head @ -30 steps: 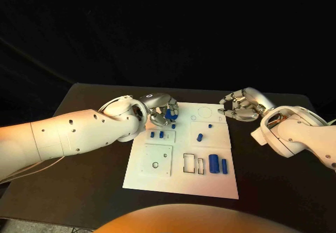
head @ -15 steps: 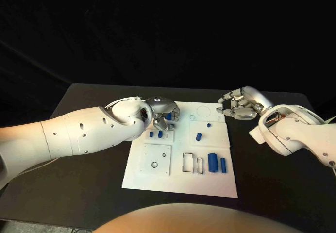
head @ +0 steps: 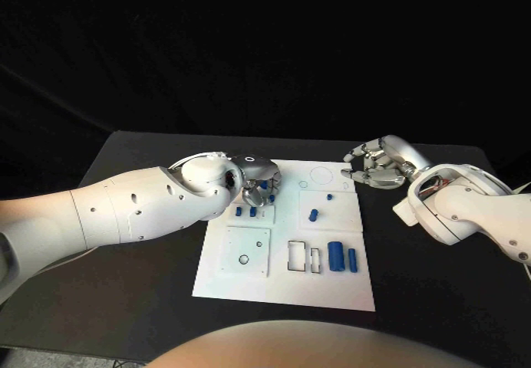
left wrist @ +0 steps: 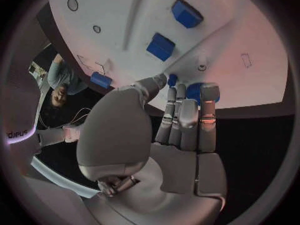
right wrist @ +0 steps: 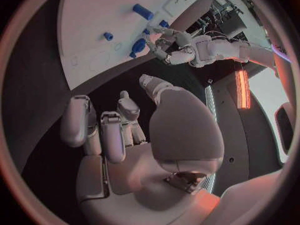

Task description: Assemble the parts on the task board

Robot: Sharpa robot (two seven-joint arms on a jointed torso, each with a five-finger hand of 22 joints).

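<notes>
Left hand (head: 257,178) over the white board's (head: 288,287) upper left, fingers closing on a blue piece (left wrist: 194,92); right hand (head: 380,170) empty, fingers curled, just off the board's top right corner.

Dim, dark surroundings (fisheye-bent wrist views)

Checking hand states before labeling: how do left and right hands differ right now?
The left hand is over the task board, fingers down among the blue parts; the right hand is off the board's far right corner, over the black table. A blue part sits at the left fingertips, though a grip isn't clear; the right hand has curled fingers and holds nothing. Both are silver.
</notes>
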